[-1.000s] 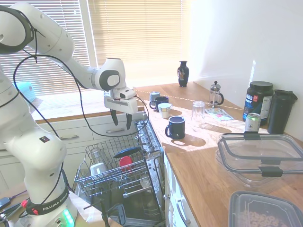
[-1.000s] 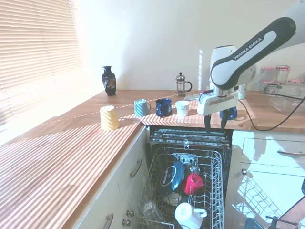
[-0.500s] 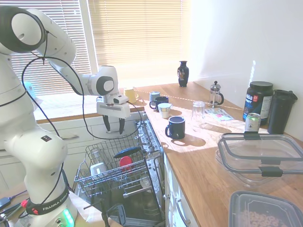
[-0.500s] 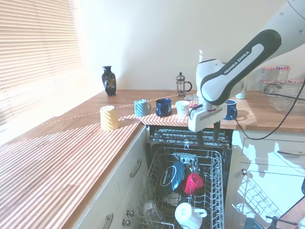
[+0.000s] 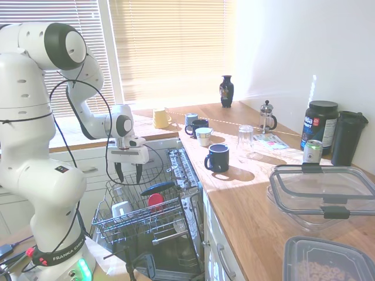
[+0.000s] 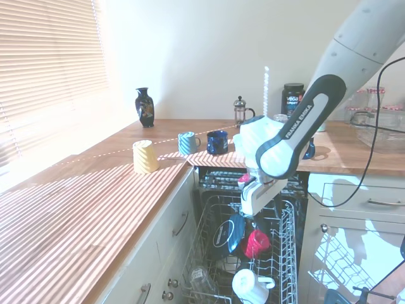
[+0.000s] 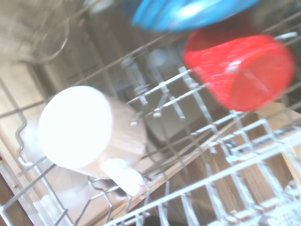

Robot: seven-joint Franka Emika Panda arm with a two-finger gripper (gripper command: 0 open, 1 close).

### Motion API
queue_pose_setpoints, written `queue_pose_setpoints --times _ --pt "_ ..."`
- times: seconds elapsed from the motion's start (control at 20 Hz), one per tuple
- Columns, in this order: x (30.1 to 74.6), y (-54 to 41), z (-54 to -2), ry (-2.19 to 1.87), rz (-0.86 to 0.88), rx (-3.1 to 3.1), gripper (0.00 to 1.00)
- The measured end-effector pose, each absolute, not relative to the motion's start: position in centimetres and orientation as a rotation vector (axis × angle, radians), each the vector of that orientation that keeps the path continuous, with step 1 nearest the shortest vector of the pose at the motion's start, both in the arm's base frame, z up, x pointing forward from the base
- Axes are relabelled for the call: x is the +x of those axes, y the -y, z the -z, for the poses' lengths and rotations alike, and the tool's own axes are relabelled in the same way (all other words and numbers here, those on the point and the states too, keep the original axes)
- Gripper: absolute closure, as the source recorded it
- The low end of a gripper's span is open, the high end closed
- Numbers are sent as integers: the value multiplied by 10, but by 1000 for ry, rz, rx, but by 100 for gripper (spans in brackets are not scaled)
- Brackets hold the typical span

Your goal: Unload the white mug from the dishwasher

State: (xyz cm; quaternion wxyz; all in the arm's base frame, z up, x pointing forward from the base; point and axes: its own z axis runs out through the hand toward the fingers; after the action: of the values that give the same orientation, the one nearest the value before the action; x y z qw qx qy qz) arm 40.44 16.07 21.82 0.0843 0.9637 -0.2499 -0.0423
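The white arm's two-finger gripper (image 5: 129,174) hangs over the pulled-out grey wire rack (image 5: 170,205) of the built-in under-counter dishwasher (image 5: 187,175), fingers pointing down and spread apart with nothing between them. In the second exterior view the gripper (image 6: 253,218) sits low over the rack's middle, and the arm hides most of it.

The small plain white ceramic mug (image 5: 121,209) lies in the rack near its outer front corner, resting among the wires, well apart from the gripper and below it. The second exterior view shows the mug (image 6: 250,286) at the rack's near end with its handle to one side. In the wrist view it (image 7: 89,129) appears blurred, round base facing the camera, seated between the wire tines.

A red cup (image 5: 155,201) stands further in, about mid-rack, with a dark blue plate (image 5: 157,188) just behind it. Both show in the wrist view too, red cup (image 7: 240,70) and blue plate (image 7: 188,12), out of focus.

On the wooden counter (image 5: 258,199) beside the dishwasher stands a navy mug (image 5: 218,157), near the counter's edge.
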Motion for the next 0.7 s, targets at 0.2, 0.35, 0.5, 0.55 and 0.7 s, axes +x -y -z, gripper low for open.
queue_pose_setpoints --times 0.2,0.35,0.5,0.55,0.7 --pt "405 -186 -182 597 149 2865 0" --pt "408 -199 -164 497 167 2865 0" --pt "412 -208 -157 413 185 2857 0" --pt "412 -210 -155 386 195 2856 0" --pt "413 -215 -142 329 226 2853 0"
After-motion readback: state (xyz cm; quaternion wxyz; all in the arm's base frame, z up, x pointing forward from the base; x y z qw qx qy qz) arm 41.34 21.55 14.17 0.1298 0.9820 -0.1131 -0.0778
